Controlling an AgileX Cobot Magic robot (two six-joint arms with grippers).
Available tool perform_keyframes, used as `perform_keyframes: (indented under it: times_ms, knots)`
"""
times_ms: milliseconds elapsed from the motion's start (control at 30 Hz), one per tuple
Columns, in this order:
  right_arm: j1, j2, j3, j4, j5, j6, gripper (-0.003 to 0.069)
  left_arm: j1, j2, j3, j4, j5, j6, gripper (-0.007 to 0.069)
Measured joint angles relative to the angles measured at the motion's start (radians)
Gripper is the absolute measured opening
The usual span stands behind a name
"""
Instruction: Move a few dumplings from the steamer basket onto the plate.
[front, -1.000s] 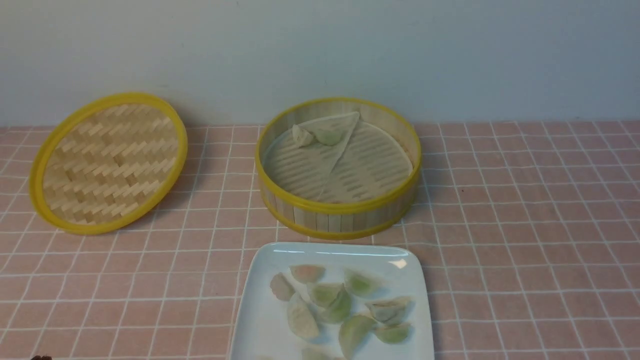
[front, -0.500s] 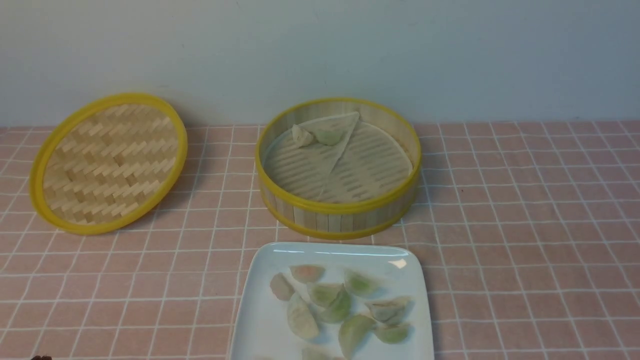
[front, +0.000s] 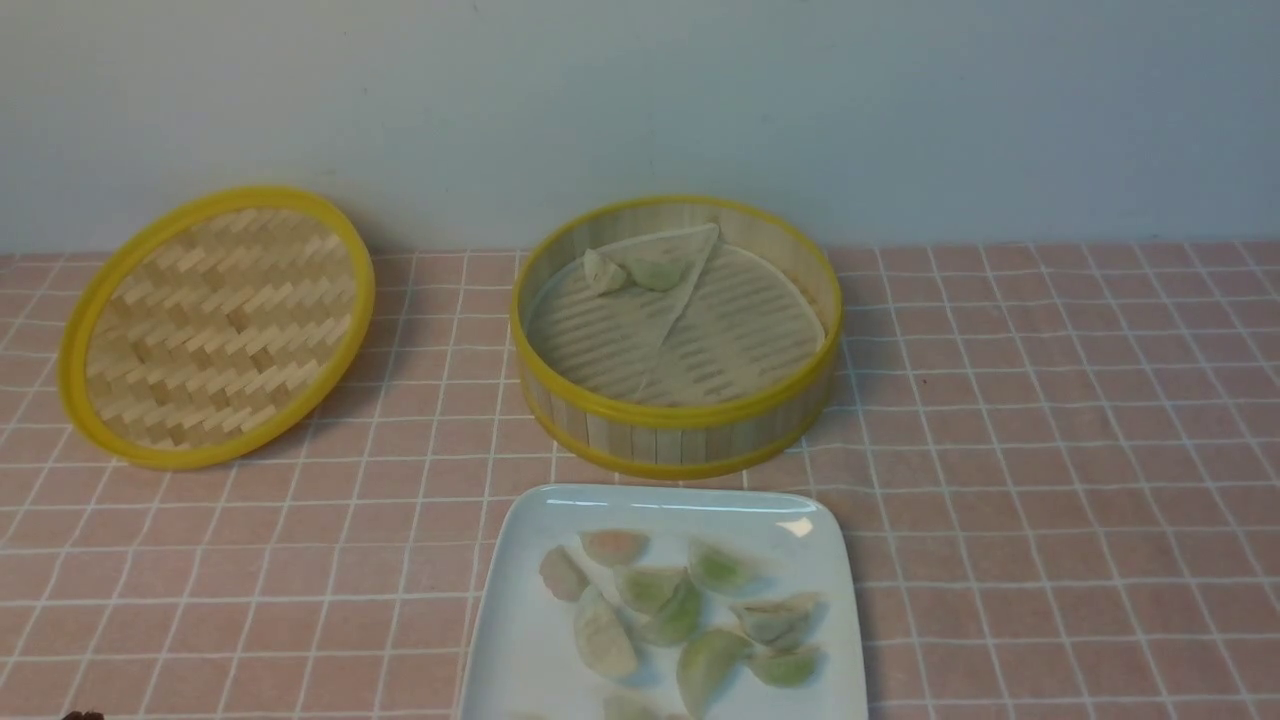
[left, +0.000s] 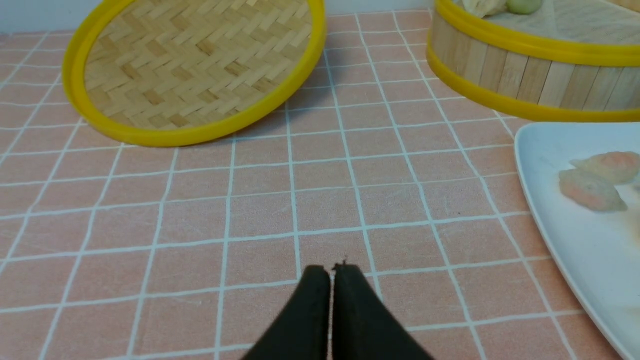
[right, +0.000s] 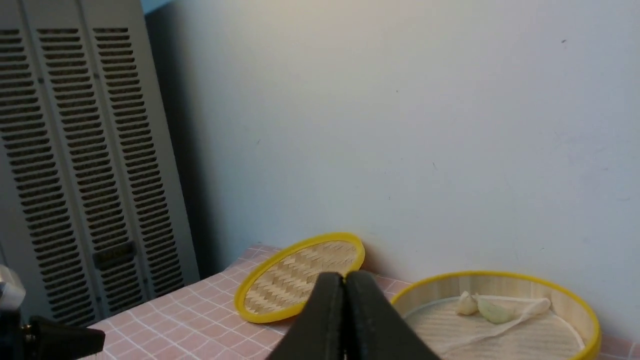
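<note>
The steamer basket (front: 676, 425) stands at the middle back and holds two dumplings (front: 635, 271) on a folded liner. The white plate (front: 520, 640) lies in front of it with several dumplings (front: 660, 605). My left gripper (left: 331, 270) is shut and empty, low over the pink tiled cloth left of the plate (left: 555, 150). My right gripper (right: 344, 275) is shut and empty, raised in front of the wall, with the basket (right: 500, 276) and its two dumplings (right: 487, 307) behind it. Neither gripper shows in the front view.
The flat woven lid (front: 215, 325) leans against the wall at the back left; it also shows in the left wrist view (left: 195, 70) and the right wrist view (right: 300, 275). A grey louvred cabinet (right: 75, 165) stands beyond the table's left edge.
</note>
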Motion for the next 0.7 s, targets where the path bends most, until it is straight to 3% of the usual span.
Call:
perform_keyframes:
  times_ms: [200, 300, 367, 533, 700]
  knots:
    - [-0.312, -0.015, 0.098, 0.008, -0.002, -0.015, -0.0014, 0.0, 0.0, 0.0, 0.0, 0.0, 0.0, -0.0006]
    - [-0.552, -0.015, 0.219, -0.003, -0.001, -0.03, -0.0014, 0.0, 0.0, 0.0, 0.0, 0.0, 0.0, -0.0006]
    - [-0.626, -0.015, 0.275, -0.006, -0.001, -0.034, -0.0014, 0.0, 0.0, 0.0, 0.0, 0.0, 0.0, -0.0006]
    - [-0.738, -0.029, 0.344, -0.007, 0.069, -0.042, -0.0014, 0.0, 0.0, 0.0, 0.0, 0.0, 0.0, -0.0006]
    - [-0.746, -0.033, 0.343, -0.008, 0.08, -0.045, -0.0014, 0.0, 0.0, 0.0, 0.0, 0.0, 0.0, -0.0006]
